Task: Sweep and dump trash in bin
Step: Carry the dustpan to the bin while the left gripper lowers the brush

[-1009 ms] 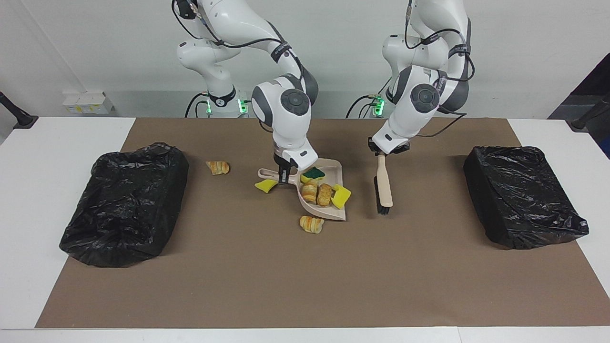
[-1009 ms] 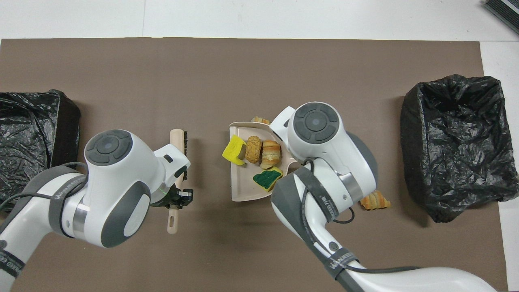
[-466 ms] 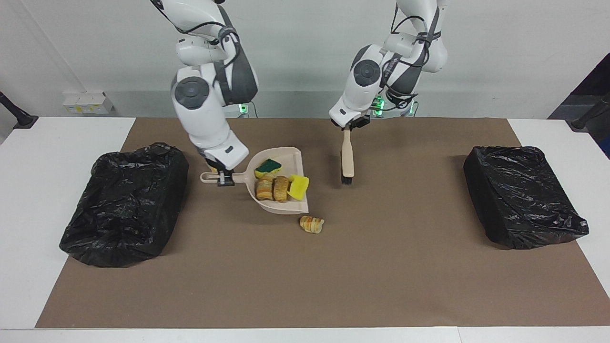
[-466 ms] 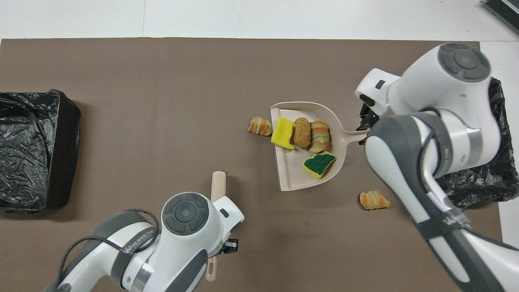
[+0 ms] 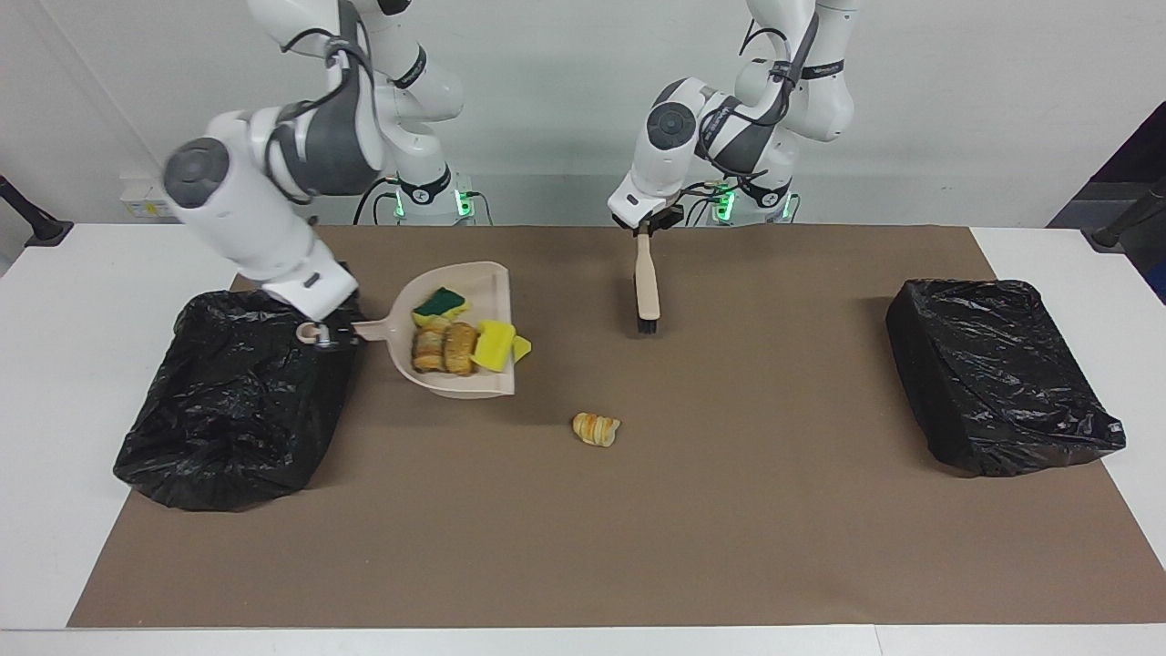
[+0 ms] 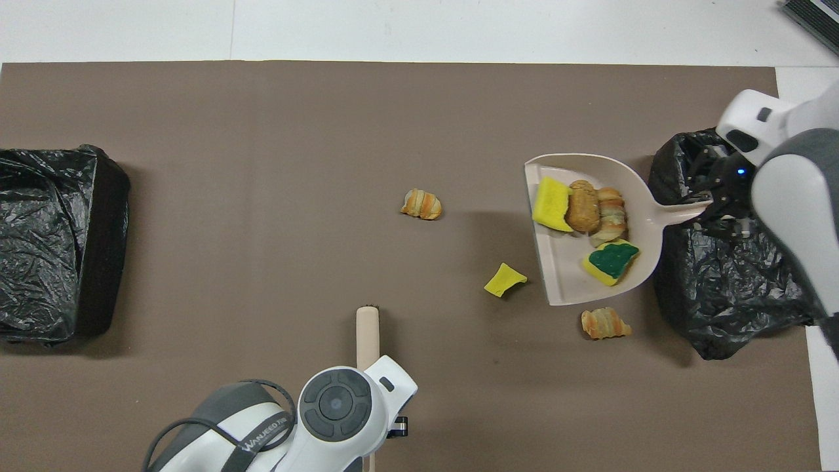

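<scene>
My right gripper [image 5: 323, 334] [image 6: 718, 213] is shut on the handle of the beige dustpan [image 5: 455, 271] [image 6: 570, 282]. The pan hangs over the mat, its handle at the edge of the black bin [image 5: 237, 392] [image 6: 734, 282] at the right arm's end. In the pan lie a green-faced sponge [image 5: 442, 303] [image 6: 613, 261], a yellow sponge [image 5: 496, 344] [image 6: 550, 204] and two pastries [image 5: 444, 349] [image 6: 593, 211]. Trash on the mat: a pastry [image 5: 596, 428] [image 6: 421, 204], a yellow sponge piece [image 6: 505, 280] and another pastry [image 6: 605, 323]. My left gripper [image 5: 645, 226] is shut on the beige brush [image 5: 647, 282] [image 6: 368, 328].
A second black bin [image 5: 997, 374] [image 6: 56, 242] stands at the left arm's end of the table. The brown mat [image 5: 638, 528] covers most of the white table. The brush hangs bristles down over the mat's edge nearest the robots.
My right arm has carried the loaded dustpan sideways to the bin at its end. My left arm has drawn the brush back toward the robots and lowered it.
</scene>
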Controlling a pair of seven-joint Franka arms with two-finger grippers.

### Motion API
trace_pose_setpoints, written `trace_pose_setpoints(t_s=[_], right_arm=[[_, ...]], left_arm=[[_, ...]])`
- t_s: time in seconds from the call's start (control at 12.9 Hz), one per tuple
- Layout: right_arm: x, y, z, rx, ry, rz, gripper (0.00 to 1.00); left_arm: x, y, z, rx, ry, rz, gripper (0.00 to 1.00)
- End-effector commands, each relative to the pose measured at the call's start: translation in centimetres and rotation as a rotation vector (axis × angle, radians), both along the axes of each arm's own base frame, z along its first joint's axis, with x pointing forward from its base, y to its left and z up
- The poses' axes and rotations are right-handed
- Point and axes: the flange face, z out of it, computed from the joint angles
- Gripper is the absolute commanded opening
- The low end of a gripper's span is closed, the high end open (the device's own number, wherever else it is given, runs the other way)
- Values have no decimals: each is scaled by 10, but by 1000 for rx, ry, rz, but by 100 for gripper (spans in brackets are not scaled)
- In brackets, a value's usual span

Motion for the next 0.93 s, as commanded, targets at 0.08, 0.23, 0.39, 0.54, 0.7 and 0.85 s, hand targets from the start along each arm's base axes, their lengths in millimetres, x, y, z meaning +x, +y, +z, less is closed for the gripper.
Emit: trace_pose_setpoints(t_s=[0.08,0.23,0.39,0.54,0.7,0.85], right_arm=[[-12,-83,8,23,-22,17,0],[-20,-127,14,-32,-33,7,0],[-23,-173,27,-89,-64,-10,0],[-31,-220,35,-149,-128,-66,0],[-40,-247,39,-252,-124,-71,0],[-45,-266,45,-370,-124,-51,0]], left_arm=[[-12,4,-3,-28,-13,56,0],[-15,7,-6,-25,-4,60,0],[-16,9,-7,-14,13,62,14],[-13,9,-6,-5,27,67,47],[-3,2,-1,-5,28,52,99],[35,-1,20,-5,-55,45,100]])
